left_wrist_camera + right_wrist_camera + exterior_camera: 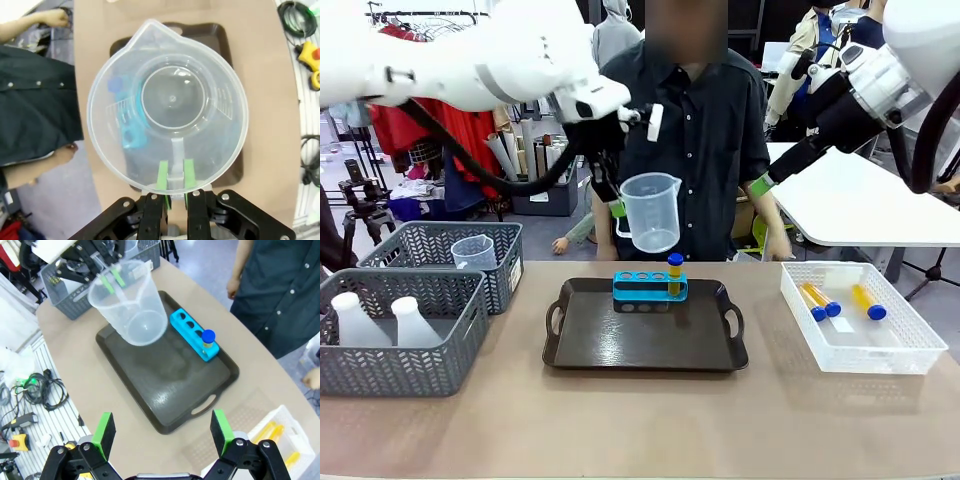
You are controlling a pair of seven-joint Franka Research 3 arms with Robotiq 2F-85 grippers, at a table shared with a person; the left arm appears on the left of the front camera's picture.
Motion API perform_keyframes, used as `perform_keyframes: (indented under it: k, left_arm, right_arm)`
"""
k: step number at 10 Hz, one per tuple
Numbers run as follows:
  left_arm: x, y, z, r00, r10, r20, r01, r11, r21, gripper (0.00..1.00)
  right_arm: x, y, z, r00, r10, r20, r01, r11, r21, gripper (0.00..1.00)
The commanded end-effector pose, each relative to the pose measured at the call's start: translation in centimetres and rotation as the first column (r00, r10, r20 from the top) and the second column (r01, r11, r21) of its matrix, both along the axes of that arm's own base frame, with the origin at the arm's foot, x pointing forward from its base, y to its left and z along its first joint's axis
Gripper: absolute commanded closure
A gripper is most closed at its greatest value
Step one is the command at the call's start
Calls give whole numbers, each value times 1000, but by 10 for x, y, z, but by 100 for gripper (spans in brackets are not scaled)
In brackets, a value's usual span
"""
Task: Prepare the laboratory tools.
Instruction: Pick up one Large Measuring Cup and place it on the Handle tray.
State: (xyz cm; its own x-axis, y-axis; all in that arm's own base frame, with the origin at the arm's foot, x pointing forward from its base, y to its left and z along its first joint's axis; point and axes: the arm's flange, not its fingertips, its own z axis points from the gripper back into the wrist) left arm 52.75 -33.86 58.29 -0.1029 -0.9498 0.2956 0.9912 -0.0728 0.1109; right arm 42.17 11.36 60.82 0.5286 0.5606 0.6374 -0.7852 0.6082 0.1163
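The left gripper (175, 175) pinches shut on the handle of the clear beaker (650, 212), holding it aloft above the dark tray (710, 355). The right gripper (162, 432) gapes empty, high off the tray's right end. Lowered carelessly, the beaker could topple the tube (675, 272) racked on the tray.

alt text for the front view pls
The left gripper holds a clear beaker by its handle in the air above a dark tray, where a blue rack holds one capped tube. Three more tubes lie in a white bin to the right.
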Motion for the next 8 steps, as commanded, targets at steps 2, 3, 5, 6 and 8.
perform_keyframes:
  k: [2, 3, 5, 6, 8]
  left_arm:
    - [18, -21, -34, 998, -59, -15, 60, 998, 31, 100]
    - [20, -29, -55, 997, -67, -25, 67, 997, 35, 100]
    - [24, -49, -97, 997, -62, -40, 65, 995, 77, 100]
    - [25, -62, -115, 995, -87, -43, 91, 990, 111, 100]
    - [29, -82, -148, 990, -123, -65, 132, 976, 175, 100]
  right_arm:
    - [0, 0, 1, 1000, -5, -11, 6, 1000, 12, 0]
    - [0, 0, 1, 1000, -5, -11, 6, 1000, 12, 0]
    - [0, 0, 1, 1000, -5, -11, 6, 1000, 12, 0]
    - [0, 0, 1, 1000, -5, -11, 6, 1000, 12, 0]
    - [0, 0, 1, 1000, -5, -11, 6, 1000, 12, 0]
